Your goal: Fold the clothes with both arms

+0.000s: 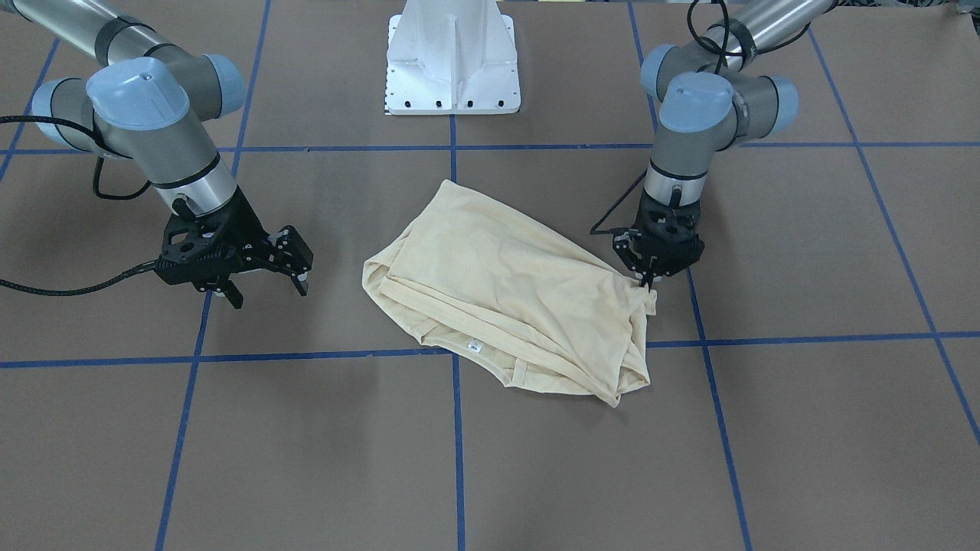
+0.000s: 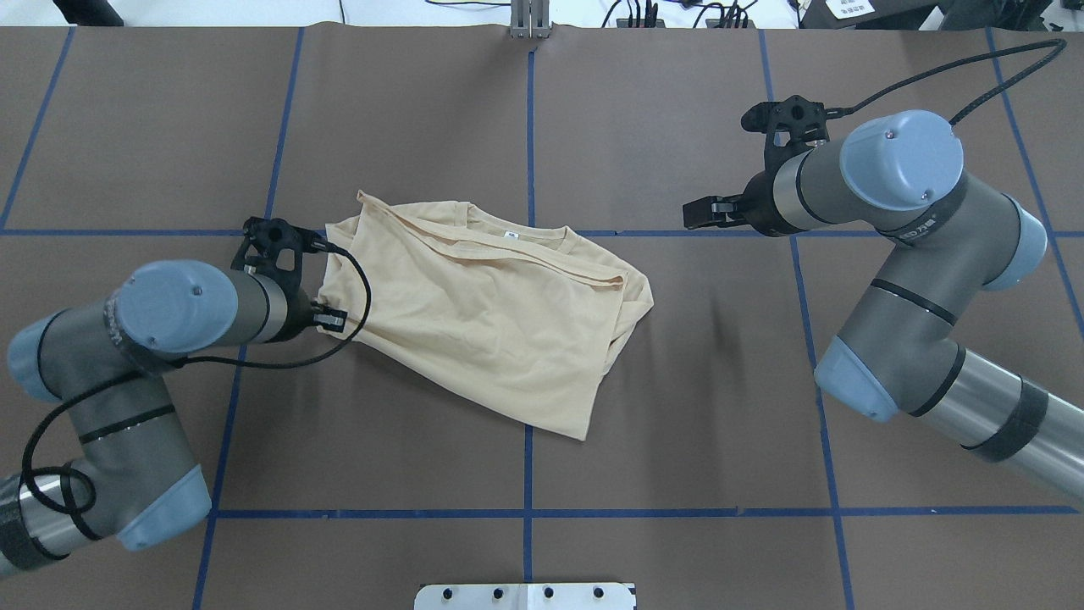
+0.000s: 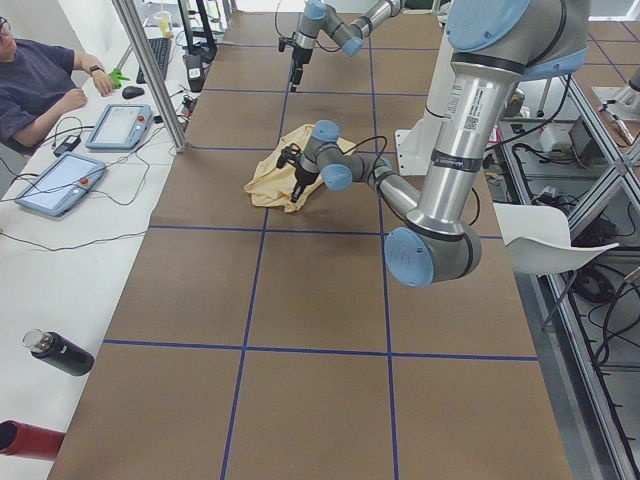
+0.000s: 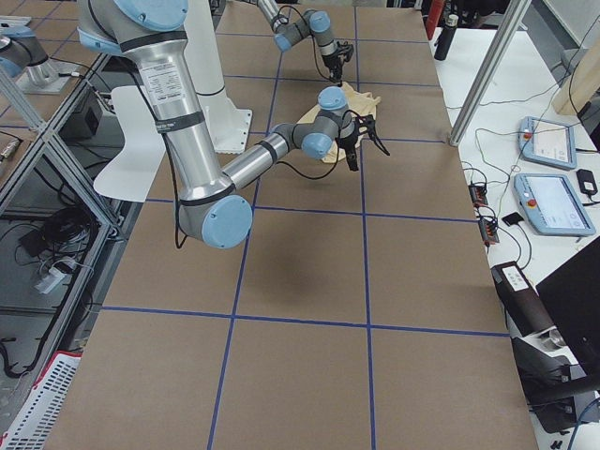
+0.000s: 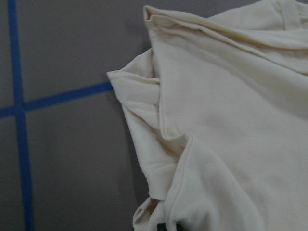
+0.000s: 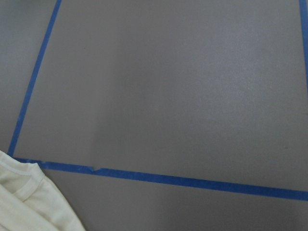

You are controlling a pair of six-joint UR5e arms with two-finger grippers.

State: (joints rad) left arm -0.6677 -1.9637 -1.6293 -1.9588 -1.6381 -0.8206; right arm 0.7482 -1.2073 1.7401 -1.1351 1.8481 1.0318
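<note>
At left: left gripper (image 1: pixel 648 285) low at table (image 2: pixel 677 381), fingers closed, pinching left edge of cream T-shirt (image 2: pixel 491 313). Centre: T-shirt flat on table, loosely folded and wrinkled, collar and white neck label (image 2: pixel 511 235) toward far side. At right: right gripper (image 1: pixel 268 293), fingers spread open, holding nothing, well apart from T-shirt, raised over table

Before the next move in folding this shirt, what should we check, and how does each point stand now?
1. Left gripper gripping the shirt edge: ok, fingers look shut on it.
2. Right gripper open: ok.
3. Right gripper at shirt: not ok, apart from it, over bare table.
4. Shirt lying flat: not ok, rumpled and doubled over.
5. Neck label in view: ok.
</note>
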